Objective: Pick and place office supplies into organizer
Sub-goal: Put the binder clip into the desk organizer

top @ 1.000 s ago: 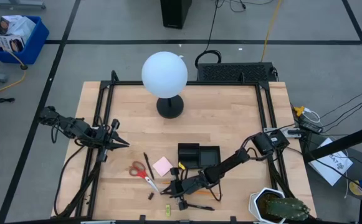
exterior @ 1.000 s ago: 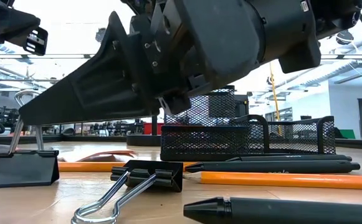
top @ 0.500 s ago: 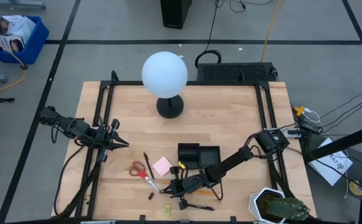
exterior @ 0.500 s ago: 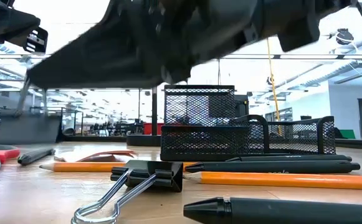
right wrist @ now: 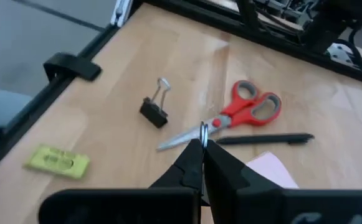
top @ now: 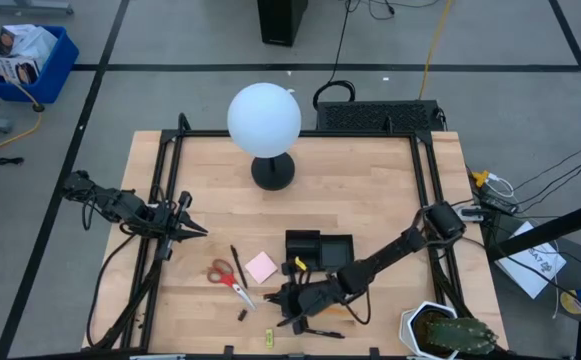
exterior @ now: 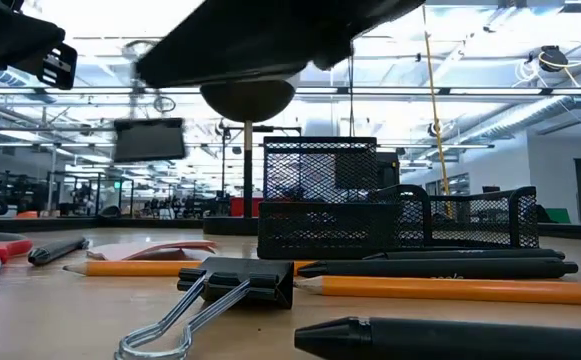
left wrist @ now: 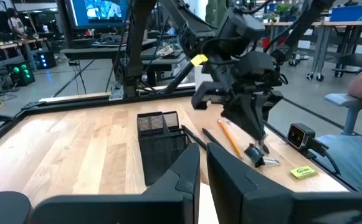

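Low in the overhead picture, the right gripper (right wrist: 203, 144) pinches a light, stiff binder clip (left wrist: 254, 154) by its slippery wire loop; it will likely swing.

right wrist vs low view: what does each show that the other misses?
Only the right wrist view: the whole yellow-green piece.
Only the low view: the mesh organizer, orange pencils and the lamp base behind.
Both: the right gripper shut on a binder clip's wire loop, the red-handled scissors, a black pen, the pink sticky-note pad and a binder clip on the table.
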Controlling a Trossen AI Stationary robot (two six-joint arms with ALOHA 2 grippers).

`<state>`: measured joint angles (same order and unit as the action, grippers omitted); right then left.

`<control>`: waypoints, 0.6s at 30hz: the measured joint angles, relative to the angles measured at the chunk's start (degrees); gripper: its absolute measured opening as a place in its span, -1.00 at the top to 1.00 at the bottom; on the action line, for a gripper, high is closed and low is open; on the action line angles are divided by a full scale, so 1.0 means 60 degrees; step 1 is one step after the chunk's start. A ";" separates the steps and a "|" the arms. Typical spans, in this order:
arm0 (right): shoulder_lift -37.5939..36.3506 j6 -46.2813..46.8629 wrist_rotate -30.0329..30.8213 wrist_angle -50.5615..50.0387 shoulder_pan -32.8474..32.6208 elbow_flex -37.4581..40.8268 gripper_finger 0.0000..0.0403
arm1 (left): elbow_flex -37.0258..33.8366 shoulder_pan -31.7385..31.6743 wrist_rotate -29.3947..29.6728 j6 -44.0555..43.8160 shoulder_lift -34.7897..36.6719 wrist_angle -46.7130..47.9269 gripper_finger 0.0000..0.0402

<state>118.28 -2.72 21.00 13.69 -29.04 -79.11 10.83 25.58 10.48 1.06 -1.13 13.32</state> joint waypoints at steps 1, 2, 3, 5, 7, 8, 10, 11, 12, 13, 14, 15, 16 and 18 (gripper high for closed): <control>-0.0081 -0.0005 -0.0003 -0.0114 -0.0008 0.0000 1.00 | 0.0000 -0.0002 0.0000 0.0000 0.0004 0.0000 0.81; -0.0159 -0.0003 -0.0007 -0.0189 -0.0010 0.0000 1.00 | 0.0000 0.0001 0.0000 0.0000 0.0003 0.0007 0.81; -0.0237 0.0000 -0.0003 -0.0262 -0.0006 0.0025 1.00 | 0.0000 -0.0002 0.0000 0.0000 0.0002 0.0018 0.81; -0.0455 0.0003 0.0082 -0.0258 -0.0003 0.0254 1.00 | 0.0000 -0.0002 0.0000 0.0000 0.0001 0.0015 0.81; -0.0709 0.0025 0.0346 -0.0260 0.0003 0.0575 1.00 | 0.0000 0.0001 0.0000 0.0000 0.0000 0.0018 0.81; -0.0893 0.0042 0.0502 -0.0289 0.0004 0.0783 1.00 | 0.0000 0.0001 0.0000 0.0000 0.0000 0.0015 0.81; -0.1332 0.0105 0.0544 -0.0002 0.0008 0.1290 1.00 | 0.0000 0.0001 0.0004 0.0000 0.0001 0.0015 0.81; -0.1566 0.0157 0.0545 0.0342 0.0015 0.1613 1.00 | 0.0000 0.0000 0.0002 0.0000 0.0000 0.0015 0.81; -0.1823 0.0179 0.0545 0.0773 0.0027 0.2000 1.00 | 0.0000 -0.0002 0.0004 0.0000 0.0000 0.0007 0.81; -0.2071 0.0184 0.0539 0.1222 0.0046 0.2418 1.00 | 0.0000 0.0000 0.0004 0.0000 0.0001 0.0012 0.81; -0.2310 0.0212 0.0508 0.1725 0.0077 0.2833 1.00 | 0.0000 -0.0002 0.0004 0.0000 0.0000 0.0018 0.81; -0.2575 0.0270 0.0500 0.2140 0.0108 0.3266 1.00 | 0.0000 -0.0002 0.0004 0.0000 0.0000 0.0015 0.81; -0.2842 0.0363 0.0498 0.2529 0.0155 0.3702 1.00 | 0.0000 -0.0002 0.0004 0.0000 0.0003 0.0015 0.81; -0.3341 0.0621 0.0501 0.3172 0.0242 0.4468 1.00 | 0.0000 -0.0002 0.0004 0.0000 0.0000 0.0016 0.81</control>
<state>98.23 1.01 24.01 32.72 -27.59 -52.30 10.83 25.56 10.50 1.06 -1.13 13.42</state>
